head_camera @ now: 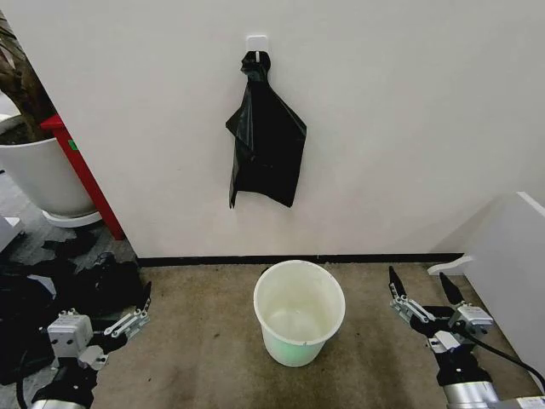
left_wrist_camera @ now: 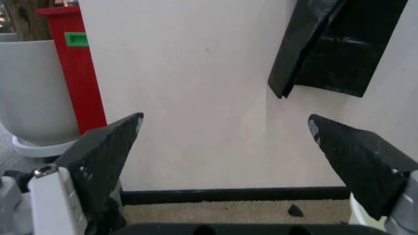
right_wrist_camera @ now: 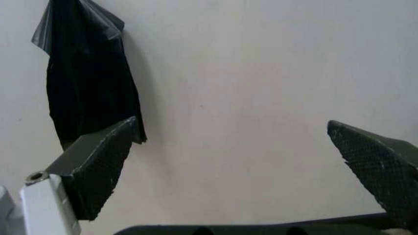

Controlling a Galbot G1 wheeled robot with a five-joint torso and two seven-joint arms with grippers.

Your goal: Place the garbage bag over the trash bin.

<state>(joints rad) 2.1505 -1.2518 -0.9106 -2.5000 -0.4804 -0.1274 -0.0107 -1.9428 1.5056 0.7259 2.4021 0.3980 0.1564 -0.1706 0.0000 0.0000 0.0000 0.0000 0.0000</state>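
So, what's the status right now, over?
Left gripper and right gripper open, well above the floor, flanking the bin. Bag hangs on the wall hook above, untouched. Nothing in the way.

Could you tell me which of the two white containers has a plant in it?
The large planter by the red post; the trash bin below the hanging garbage bag stands empty.

bare floor point(head_camera: 204, 349) lies open on both sides of the trash bin point(head_camera: 299, 311); black bundles point(head_camera: 51, 294) crowd the left, a white panel point(head_camera: 511, 273) the right.
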